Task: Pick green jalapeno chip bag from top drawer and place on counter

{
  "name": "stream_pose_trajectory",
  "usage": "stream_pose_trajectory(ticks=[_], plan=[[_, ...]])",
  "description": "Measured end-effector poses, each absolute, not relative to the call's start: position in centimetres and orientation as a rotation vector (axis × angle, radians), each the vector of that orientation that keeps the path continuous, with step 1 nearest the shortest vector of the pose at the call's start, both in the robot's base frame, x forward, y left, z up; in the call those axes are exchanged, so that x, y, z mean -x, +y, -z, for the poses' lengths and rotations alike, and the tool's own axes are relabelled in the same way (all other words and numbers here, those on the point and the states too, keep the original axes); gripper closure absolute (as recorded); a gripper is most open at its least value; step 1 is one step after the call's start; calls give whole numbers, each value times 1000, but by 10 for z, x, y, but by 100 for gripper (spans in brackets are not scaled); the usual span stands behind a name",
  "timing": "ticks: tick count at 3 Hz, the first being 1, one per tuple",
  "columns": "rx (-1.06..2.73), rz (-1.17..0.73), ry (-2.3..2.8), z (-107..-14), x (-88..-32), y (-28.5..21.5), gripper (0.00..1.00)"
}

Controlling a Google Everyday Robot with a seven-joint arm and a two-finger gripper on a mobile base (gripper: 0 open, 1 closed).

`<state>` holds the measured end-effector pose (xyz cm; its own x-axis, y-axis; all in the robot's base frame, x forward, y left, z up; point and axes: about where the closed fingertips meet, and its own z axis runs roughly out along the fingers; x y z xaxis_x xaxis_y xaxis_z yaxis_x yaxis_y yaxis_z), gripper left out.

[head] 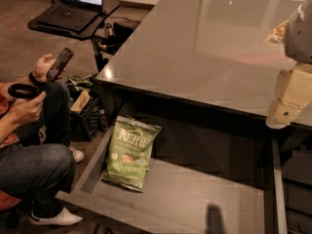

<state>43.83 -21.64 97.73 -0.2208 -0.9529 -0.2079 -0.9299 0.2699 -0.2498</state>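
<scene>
The gripper (285, 108) hangs above the top drawer's (195, 194) right side, holding nothing visible, and it is spread wide open; the pick looks not yet begun. The green jalapeno chip bag (130, 152) lies against the drawer's left wall, well apart from it. The next move likely calls for a reach down and across the drawer.

The drawer (195, 194) is left free right of the chip bag (130, 152); the gripper (283, 113) is held over the counter (204, 43)'s front edge.
</scene>
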Motion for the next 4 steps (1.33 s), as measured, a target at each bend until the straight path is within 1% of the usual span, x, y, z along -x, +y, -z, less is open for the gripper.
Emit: stream_pose_trajectory(ticks=[1,2,3,4], plan=[[1721,93,2225,-977,-435,-211,0],[1743,45,2255,-968,-424,-196,0],[1787,-46,2271,-957,-407,-175,0],[1787,-46,2271,-957,-407,-175,0]])
